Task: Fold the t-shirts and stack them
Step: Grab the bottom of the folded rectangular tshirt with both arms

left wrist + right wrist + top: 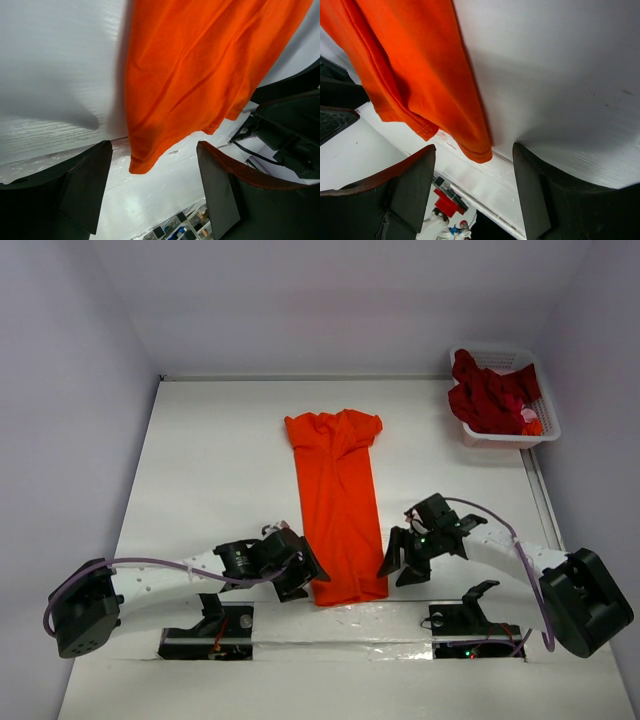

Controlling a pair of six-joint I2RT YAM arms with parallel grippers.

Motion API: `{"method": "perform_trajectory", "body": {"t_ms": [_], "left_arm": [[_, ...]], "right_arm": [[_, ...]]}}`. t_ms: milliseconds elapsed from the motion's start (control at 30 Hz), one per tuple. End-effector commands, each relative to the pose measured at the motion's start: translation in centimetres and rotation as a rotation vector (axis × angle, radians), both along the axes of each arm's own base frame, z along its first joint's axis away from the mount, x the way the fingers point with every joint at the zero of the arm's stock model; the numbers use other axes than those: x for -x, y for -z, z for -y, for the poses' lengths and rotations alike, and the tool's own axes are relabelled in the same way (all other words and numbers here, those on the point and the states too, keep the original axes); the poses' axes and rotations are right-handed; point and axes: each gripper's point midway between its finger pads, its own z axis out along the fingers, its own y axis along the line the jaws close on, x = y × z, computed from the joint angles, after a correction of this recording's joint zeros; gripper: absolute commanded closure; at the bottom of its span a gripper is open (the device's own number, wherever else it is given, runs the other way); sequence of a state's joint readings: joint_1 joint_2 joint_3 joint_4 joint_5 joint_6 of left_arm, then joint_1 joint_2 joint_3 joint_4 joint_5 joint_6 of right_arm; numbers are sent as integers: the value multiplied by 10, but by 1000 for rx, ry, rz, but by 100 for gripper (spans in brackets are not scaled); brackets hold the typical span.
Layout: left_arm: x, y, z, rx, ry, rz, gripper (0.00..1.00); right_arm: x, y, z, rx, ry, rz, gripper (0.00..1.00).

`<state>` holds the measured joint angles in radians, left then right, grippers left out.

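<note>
The orange shirt (340, 505) lies on the table (220, 470) as a long narrow strip, with its hem (350, 596) between the two arms and its collar (338, 420) far ahead of both. The left gripper (303, 575) stands partly open just beside the hem's left corner. In its wrist view that corner sits in the gap between the fingers (85, 185), unpinched. The right gripper (396, 564) is equally wide, with the hem's right corner lying in the mouth of its jaws. The step in hand looks like pinching both corners to fold the hem toward the collar. To do it well, each gripper should probably reach low enough to catch every layer, since the strip shows doubled cloth at its edges. Both should then close at matching depth and lift together, keeping the hem taut and level. The red shirts (490, 395) wait in the basket (547, 427), well beyond the right gripper.
</note>
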<state>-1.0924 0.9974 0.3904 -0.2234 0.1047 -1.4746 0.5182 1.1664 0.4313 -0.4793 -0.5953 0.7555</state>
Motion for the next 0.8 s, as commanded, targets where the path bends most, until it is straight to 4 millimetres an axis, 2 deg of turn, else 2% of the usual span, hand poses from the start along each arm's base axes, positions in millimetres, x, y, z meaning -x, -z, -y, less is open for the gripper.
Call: {"method": "perform_trajectory", "body": {"t_ms": [0,267,433,700,767], "left_arm": [[-2,-3,4,28,-13,7,35],[-2,5,1,30,-53,-11,36],[1,6,5,20,-28,-24,37],[12,12,5,-25,21,-48,37],[12,12,4,-21,10,-50,37]], "right_arm": [[-8,-5,-5,-40,-4,51,32],[0,12,-3,-35,-23,21,33],[5,18,-2,-44,-17,1,34],[11,15,2,-39,-23,10,35],[11,13,3,-36,-19,16,38]]}}
